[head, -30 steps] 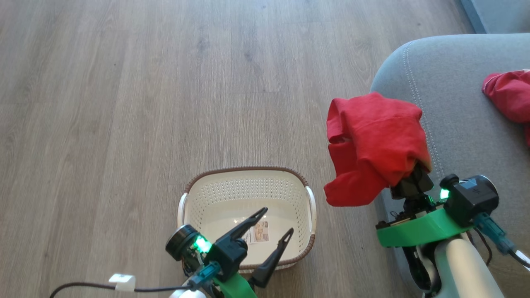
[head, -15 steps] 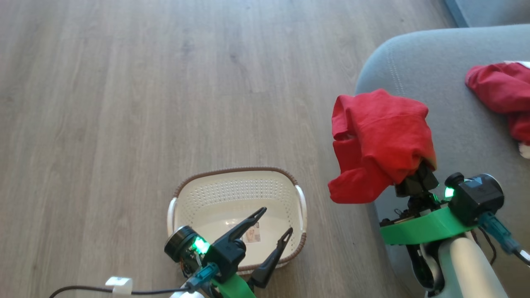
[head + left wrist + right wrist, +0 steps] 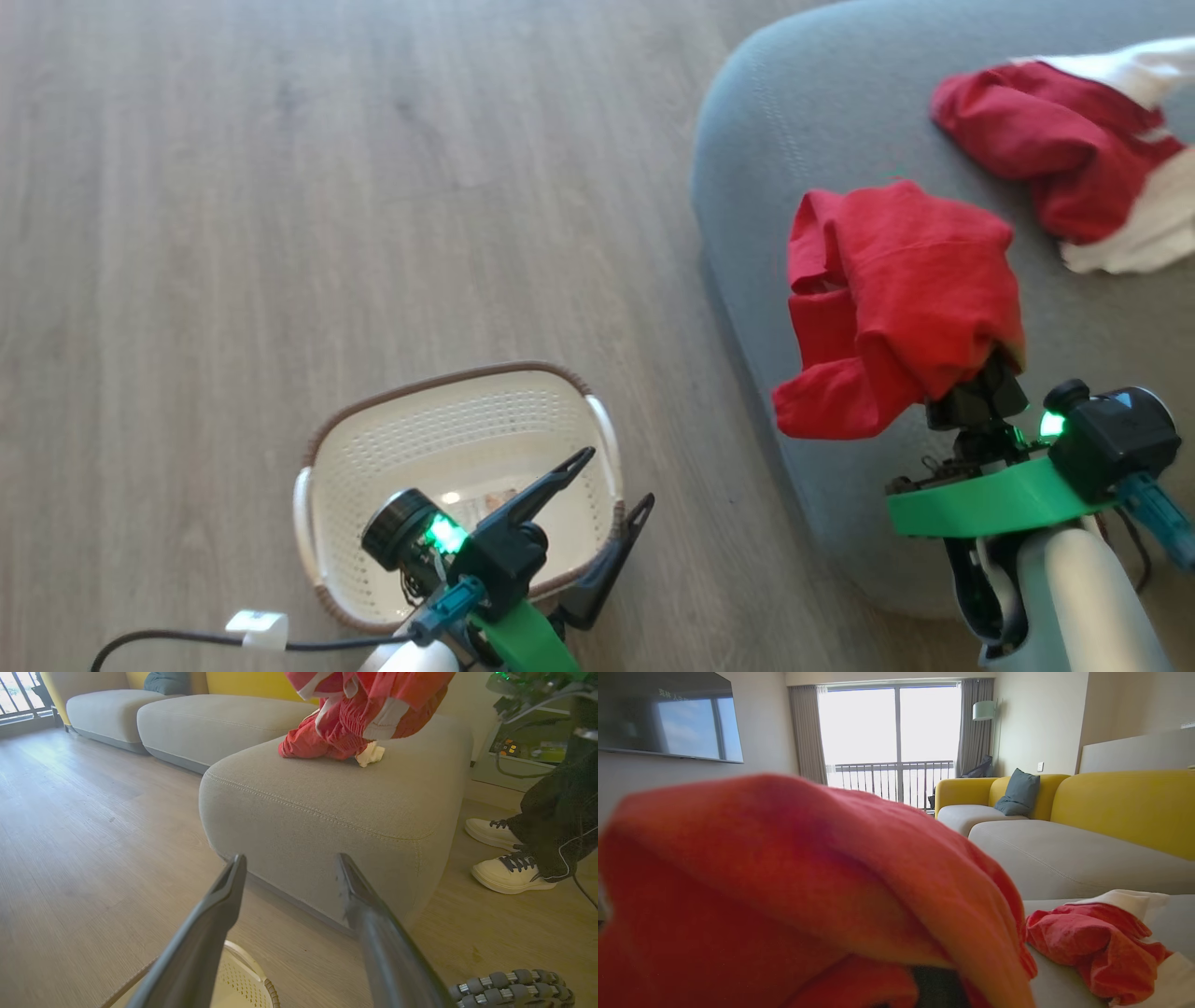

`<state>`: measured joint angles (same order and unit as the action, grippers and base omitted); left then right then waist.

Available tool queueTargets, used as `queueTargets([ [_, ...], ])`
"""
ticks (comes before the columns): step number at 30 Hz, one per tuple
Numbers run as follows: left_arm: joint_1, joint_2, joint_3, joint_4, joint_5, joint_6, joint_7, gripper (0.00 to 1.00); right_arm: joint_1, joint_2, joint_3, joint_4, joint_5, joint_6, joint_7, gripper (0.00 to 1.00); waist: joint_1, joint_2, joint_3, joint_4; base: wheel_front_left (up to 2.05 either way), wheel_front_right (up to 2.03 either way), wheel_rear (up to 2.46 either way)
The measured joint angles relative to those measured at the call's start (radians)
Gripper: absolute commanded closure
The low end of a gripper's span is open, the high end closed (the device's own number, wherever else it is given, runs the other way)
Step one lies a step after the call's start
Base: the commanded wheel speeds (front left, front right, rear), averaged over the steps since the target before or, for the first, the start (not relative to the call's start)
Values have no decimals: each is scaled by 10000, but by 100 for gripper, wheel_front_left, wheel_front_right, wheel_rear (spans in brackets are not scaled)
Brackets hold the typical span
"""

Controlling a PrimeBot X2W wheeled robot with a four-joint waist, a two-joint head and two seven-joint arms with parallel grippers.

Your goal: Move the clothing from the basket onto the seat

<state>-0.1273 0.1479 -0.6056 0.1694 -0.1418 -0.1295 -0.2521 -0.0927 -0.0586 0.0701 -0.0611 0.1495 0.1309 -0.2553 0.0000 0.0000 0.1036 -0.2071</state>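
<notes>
Red garment (image 3: pixel 906 289) hangs above grey seat (image 3: pixel 775 140) edge; second garment (image 3: pixel 1046 159) crumpled on seat; cream basket (image 3: pixel 448 429) nearby.

Pale grey-brown wood-plank floor (image 3: pixel 280 187) runs to a tall glass balcony door (image 3: pixel 896 737) flanked by grey curtains (image 3: pixel 808 732) — bright daylight pours through. A dark flat television (image 3: pixel 668 714) hangs on the off-white wall (image 3: pixel 763 728); a teal-grey cushion (image 3: pixel 1020 793) leans against a mustard-yellow sofa back (image 3: pixel 1120 807).
</notes>
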Motion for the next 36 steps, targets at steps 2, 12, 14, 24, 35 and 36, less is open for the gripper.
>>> queueTargets([
  [2, -33, 58, -15, -19, 13, 0, 0, 0, -6, 8, -29, -10, 0, 0, 0, 100, 0, 0, 58, -257, 0, 0, 0],
  [12, -132, 138, -119, -90, 13, 0, -2, 0, -6, 29, -274, -31, 0, 0, 0, 100, 0, 0, 180, -1610, 0, 0, 0],
  [14, -165, 132, -127, -109, 13, 0, -2, 0, -6, 33, -372, -48, -81, 0, 0, 100, 0, 0, 178, -1858, 0, 0, 0],
  [24, -165, 107, -395, -251, 54, 0, -2, 0, -6, 54, -840, -125, -265, 0, 0, 100, 0, 0, 104, -2761, 0, 0, 0],
  [35, -598, 215, -631, -311, 36, -2, -2, 0, 12, 69, -1333, -479, -148, 0, 0, 100, 0, 0, 446, -3029, 0, 0, 0],
  [36, -606, 215, -646, -311, 36, -2, -2, 0, 12, 69, -1361, -479, -148, 0, 0, 100, 0, 0, 467, -3038, 0, 0, 0],
])
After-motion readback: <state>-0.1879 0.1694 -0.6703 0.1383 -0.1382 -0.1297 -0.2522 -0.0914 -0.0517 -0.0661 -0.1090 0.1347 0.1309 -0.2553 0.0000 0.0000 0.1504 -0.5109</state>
